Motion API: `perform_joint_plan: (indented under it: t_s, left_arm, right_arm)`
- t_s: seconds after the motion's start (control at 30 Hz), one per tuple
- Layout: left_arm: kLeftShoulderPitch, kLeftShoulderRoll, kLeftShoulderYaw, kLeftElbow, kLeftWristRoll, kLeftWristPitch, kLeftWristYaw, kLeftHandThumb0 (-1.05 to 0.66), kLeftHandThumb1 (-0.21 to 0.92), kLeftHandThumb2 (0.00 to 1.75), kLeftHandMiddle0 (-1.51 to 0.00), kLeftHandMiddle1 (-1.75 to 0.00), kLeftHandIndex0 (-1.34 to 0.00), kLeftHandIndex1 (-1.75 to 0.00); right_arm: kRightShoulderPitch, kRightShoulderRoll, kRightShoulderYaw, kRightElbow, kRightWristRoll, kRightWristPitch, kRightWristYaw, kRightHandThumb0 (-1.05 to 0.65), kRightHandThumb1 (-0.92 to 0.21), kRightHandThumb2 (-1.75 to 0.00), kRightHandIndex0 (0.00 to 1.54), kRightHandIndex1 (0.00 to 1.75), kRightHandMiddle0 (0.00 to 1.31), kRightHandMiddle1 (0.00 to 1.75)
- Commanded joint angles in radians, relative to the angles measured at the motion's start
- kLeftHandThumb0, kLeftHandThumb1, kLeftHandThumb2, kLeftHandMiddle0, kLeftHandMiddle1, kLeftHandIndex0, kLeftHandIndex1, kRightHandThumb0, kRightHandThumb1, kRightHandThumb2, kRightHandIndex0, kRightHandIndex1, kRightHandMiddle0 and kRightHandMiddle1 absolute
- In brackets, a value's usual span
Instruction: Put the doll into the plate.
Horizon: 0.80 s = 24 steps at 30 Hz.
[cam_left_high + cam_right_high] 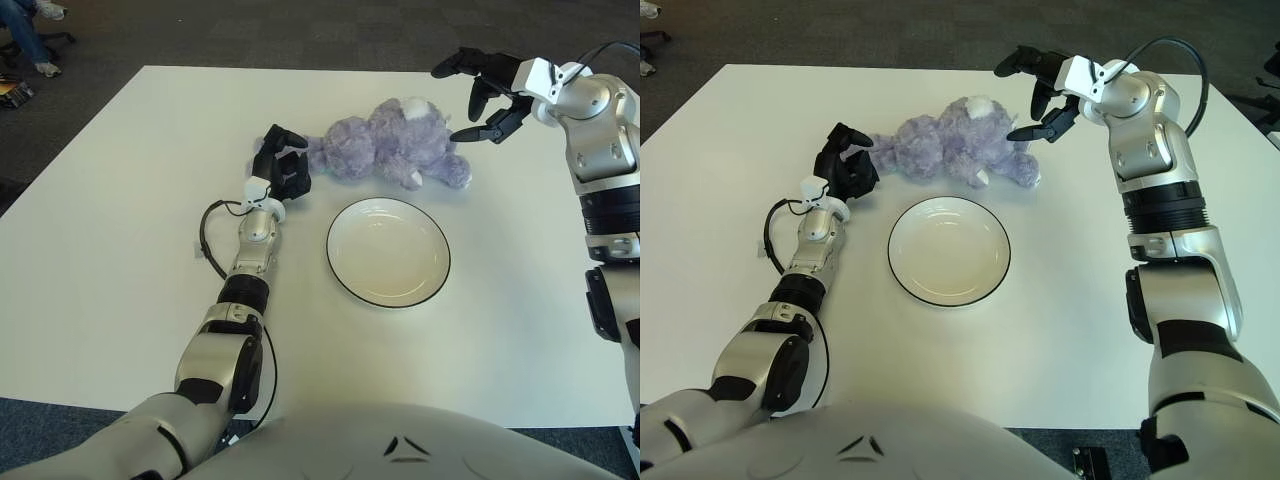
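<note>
A fluffy purple doll [392, 146] lies on its side on the white table, just behind a white plate [388, 250] with a dark rim. My left hand [281, 166] is beside the doll's left end, fingers curled and close to the fur, gripping nothing. My right hand [476, 92] hovers above and to the right of the doll's other end, fingers half spread and holding nothing. The plate holds nothing.
The white table [110, 230] extends wide around the plate. A black cable [207, 232] loops beside my left forearm. Dark carpet lies beyond the far edge, with a seated person's legs [25, 35] at the far left.
</note>
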Motion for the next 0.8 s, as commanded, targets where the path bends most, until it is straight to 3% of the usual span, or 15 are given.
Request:
perform_joint_plan:
  t_s: [0.0,0.03,0.1,0.2,0.3,0.4,0.47,0.53,0.77]
  left_arm:
    - [0.062,-0.021,-0.006,0.026,-0.003,-0.012,-0.001,-0.39,0.61,0.94,-0.94,-1.75,-0.39,-1.75]
    - [0.063,-0.022,-0.007,0.024,-0.002,-0.012,-0.001,-0.39,0.61,0.94,-0.94,-1.75,-0.39,-1.75]
    - [0.064,-0.022,-0.008,0.022,-0.003,-0.011,-0.001,-0.39,0.61,0.94,-0.95,-1.75,-0.39,-1.75]
    - [0.065,-0.022,-0.008,0.019,-0.004,-0.008,-0.002,-0.39,0.61,0.94,-0.95,-1.75,-0.39,-1.75]
    - [0.068,-0.024,-0.008,0.013,-0.006,-0.006,-0.003,-0.4,0.61,0.94,-0.96,-1.75,-0.39,-1.75]
    - [0.07,-0.025,-0.009,0.009,-0.007,-0.005,-0.004,-0.4,0.61,0.95,-0.96,-1.75,-0.39,-1.75]
    - [0.07,-0.025,-0.008,0.008,-0.008,-0.004,-0.005,-0.4,0.61,0.95,-0.96,-1.75,-0.39,-1.75]
    - [0.07,-0.026,-0.008,0.007,-0.009,-0.003,-0.007,-0.4,0.61,0.95,-0.97,-1.75,-0.39,-1.75]
    - [0.071,-0.027,-0.006,0.006,-0.014,-0.004,-0.014,-0.4,0.6,0.95,-0.97,-1.75,-0.39,-1.75]
  right_arm:
    - [-0.035,0.005,0.033,0.028,-0.037,-0.021,-0.02,-0.58,-0.29,-0.83,0.74,1.73,0.0,0.68]
    - [-0.041,0.005,0.044,0.036,-0.046,-0.027,-0.02,-0.59,-0.29,-0.83,0.75,1.73,0.0,0.68]
    - [-0.052,0.006,0.058,0.052,-0.058,-0.036,-0.019,-0.6,-0.3,-0.83,0.59,1.58,0.0,0.69]
    - [-0.065,0.009,0.071,0.073,-0.069,-0.047,-0.019,-0.61,-0.3,-0.83,0.51,1.27,0.0,0.71]
    - [-0.08,0.015,0.081,0.103,-0.077,-0.059,-0.021,-0.62,-0.31,-0.83,0.46,1.09,0.0,0.74]
    - [-0.098,0.024,0.088,0.14,-0.081,-0.07,-0.024,-0.63,-0.32,-0.81,0.44,1.16,0.0,0.75]
    - [-0.118,0.032,0.096,0.181,-0.087,-0.079,-0.029,-0.64,-0.34,-0.8,0.41,1.32,0.0,0.76]
    - [-0.123,0.036,0.095,0.194,-0.084,-0.08,-0.03,-0.63,-0.34,-0.79,0.37,1.37,0.0,0.77]
    - [-0.137,0.054,0.082,0.242,-0.06,-0.083,-0.039,-0.58,-0.33,-0.82,0.31,1.41,0.0,0.8]
